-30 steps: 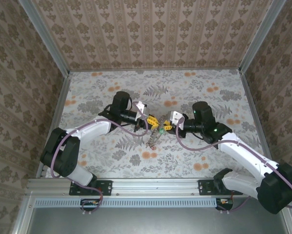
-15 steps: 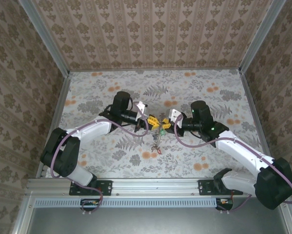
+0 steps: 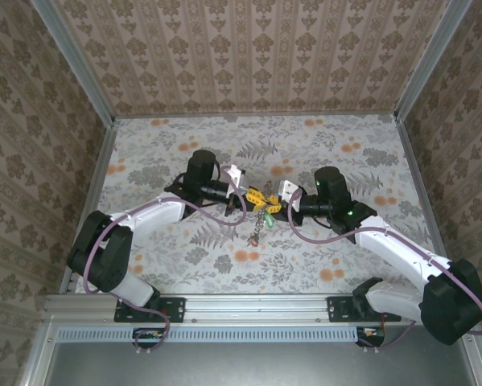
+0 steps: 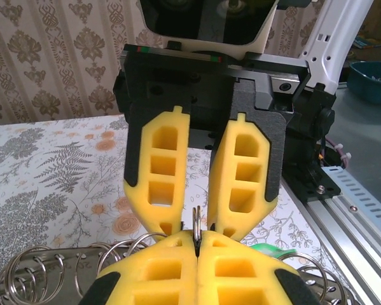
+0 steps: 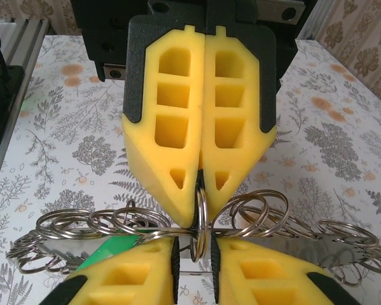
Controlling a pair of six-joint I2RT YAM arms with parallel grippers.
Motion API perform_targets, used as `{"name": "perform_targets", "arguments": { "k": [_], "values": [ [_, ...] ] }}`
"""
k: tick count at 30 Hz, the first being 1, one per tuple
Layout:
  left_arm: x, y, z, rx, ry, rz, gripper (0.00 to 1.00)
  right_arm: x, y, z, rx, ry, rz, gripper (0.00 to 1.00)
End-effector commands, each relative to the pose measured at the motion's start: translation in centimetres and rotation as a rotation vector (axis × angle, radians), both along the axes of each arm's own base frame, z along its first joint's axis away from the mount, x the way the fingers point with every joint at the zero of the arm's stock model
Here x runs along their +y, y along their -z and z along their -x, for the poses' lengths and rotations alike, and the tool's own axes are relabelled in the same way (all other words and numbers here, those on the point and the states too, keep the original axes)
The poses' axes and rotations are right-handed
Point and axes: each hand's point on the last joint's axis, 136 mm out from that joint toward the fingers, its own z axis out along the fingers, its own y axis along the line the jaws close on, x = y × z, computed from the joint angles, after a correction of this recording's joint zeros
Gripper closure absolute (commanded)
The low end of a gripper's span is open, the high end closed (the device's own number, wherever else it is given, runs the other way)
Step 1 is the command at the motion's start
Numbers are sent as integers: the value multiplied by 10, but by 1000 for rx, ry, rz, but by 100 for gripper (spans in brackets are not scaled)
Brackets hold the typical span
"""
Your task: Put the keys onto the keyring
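Two holds on one keyring (image 5: 201,216), above the table (image 3: 184,265): left end effector (image 3: 253,195) clamped shut on it, right end effector (image 3: 274,203) slightly parted astride it, grip uncertain. Keys (image 3: 259,227) dangle below. Thin, stiff, slippery wire; probably best pinched across its flat.

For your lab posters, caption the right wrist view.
Left gripper pinches an upright ring; right gripper, slightly parted, straddles it.

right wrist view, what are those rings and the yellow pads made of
The rings look like polished steel wire: silvery, thin, with bright glints; the exact metal is unclear. The yellow pads seem moulded foam or soft plastic: matte, open cells cut through, on black backing.
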Motion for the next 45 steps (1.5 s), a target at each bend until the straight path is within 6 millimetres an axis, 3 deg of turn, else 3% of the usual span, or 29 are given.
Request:
{"name": "perform_targets", "arguments": {
  "k": [1, 9, 12, 15, 22, 27, 39, 45],
  "values": [
    [-3, -11, 5, -33, 29, 40, 100, 9, -9, 8, -5, -56, -46, 81],
    [-3, -3, 8, -21, 39, 30, 100, 9, -15, 6, -18, -54, -52, 84],
    [-3, 0, 8, -18, 39, 20, 100, 8, -13, 6, -11, -53, -37, 93],
    [-2, 1, 8, -22, 35, 13, 100, 5, -9, 3, -11, -29, -6, 93],
    [2, 0, 6, -27, 30, 13, 100, -8, -10, 0, -69, 50, -11, 68],
    [3, -7, 5, -21, 34, 22, 100, -15, 4, 7, -35, 48, 10, 63],
    [5, -16, 11, -26, 46, 36, 100, -10, 13, 8, 24, 32, -41, 49],
    [6, -19, 13, -28, 63, 44, 100, 2, 20, 5, 78, -23, -82, 52]
  ]
}}
